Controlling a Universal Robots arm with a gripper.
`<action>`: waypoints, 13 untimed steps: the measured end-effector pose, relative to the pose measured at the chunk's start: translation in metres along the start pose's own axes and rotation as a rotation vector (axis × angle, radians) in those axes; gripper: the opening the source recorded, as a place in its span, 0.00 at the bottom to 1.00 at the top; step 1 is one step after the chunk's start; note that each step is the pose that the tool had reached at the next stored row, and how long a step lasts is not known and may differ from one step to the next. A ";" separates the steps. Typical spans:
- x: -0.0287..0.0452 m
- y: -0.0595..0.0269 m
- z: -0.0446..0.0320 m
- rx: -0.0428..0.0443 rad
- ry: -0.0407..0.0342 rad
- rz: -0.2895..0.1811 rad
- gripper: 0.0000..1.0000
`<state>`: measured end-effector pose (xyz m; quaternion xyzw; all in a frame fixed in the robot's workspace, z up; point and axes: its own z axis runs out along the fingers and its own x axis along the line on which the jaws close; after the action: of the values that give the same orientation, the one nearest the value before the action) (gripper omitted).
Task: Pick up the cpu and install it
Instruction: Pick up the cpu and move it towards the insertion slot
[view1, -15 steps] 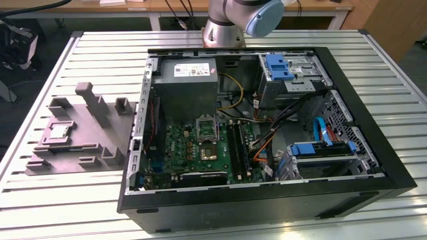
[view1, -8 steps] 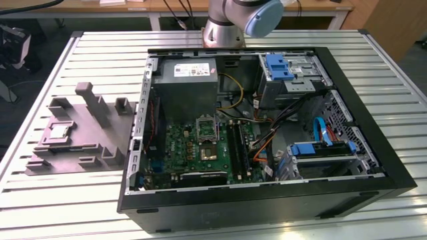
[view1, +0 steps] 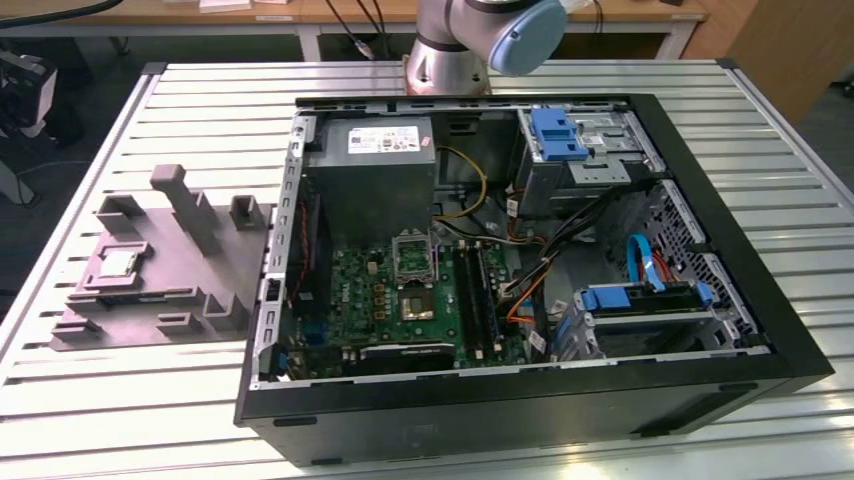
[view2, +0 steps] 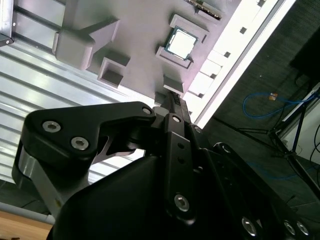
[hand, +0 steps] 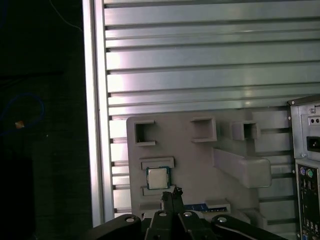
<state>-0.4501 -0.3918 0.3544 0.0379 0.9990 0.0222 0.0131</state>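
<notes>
Sitting apart, cpu (hand: 158, 178), seemingly near end effector (hand: 172, 196)

Black computer case (view1: 534, 410) is lying open on the slatted metal surface (view1: 80, 400), its green motherboard (view1: 400, 300) facing up. Grey power supply (view1: 380, 160) is sitting inside. Grey moulded fixture (view1: 200, 260) is resting just beside the case, on the exterior view's left.

This is a robotics lab. A robot arm (view1: 461, 50) rises at a slatted aluminium tabletop (view1: 214, 110) bearing an opened computer case (view1: 534, 405).
</notes>
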 end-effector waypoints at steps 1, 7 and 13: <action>0.0000 0.0000 0.0000 0.0000 0.0000 0.000 0.11; 0.0002 0.0000 0.0000 0.0001 0.0001 0.000 0.11; 0.0003 0.0000 0.0000 0.0000 0.0000 0.000 0.23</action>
<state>-0.4503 -0.3918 0.3544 0.0379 0.9990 0.0221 0.0130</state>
